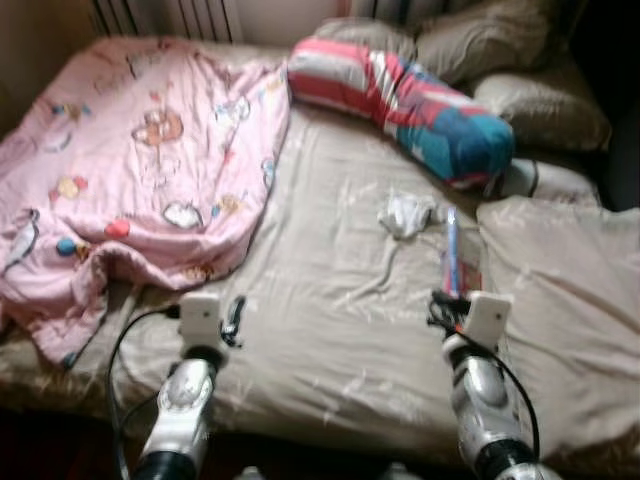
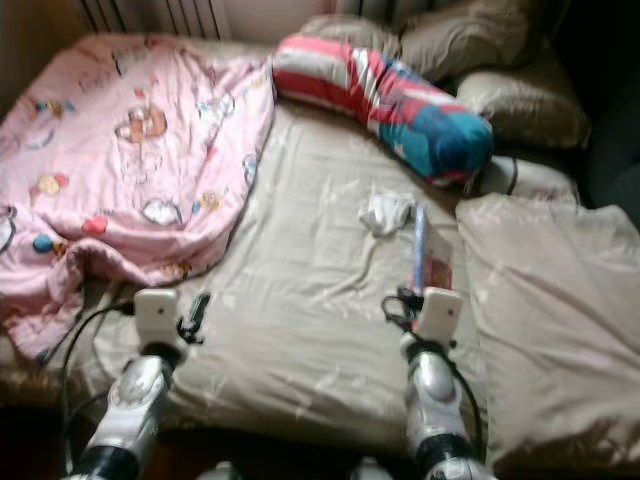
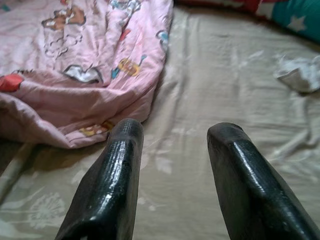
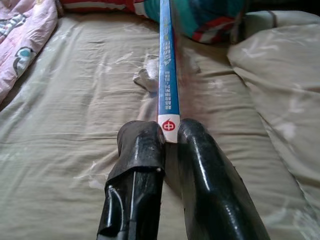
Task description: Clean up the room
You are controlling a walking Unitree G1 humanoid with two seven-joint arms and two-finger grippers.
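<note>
My right gripper (image 4: 170,132) is shut on the near end of a thin book with a blue spine (image 4: 166,65), held edge-on above the beige bedsheet (image 1: 330,300); in the left eye view the book (image 1: 452,250) points away from me. A crumpled white cloth (image 1: 405,213) lies on the sheet just to the left of the book's far end. Over the sheet my left gripper (image 3: 175,132) stands open and holds nothing, close to the near edge of a pink cartoon-print blanket (image 1: 140,170).
A red, white and blue striped pillow (image 1: 410,100) lies across the head of the bed, with beige pillows (image 1: 540,110) behind it. A beige duvet (image 1: 570,300) covers the right side. A radiator (image 1: 170,15) stands against the far wall.
</note>
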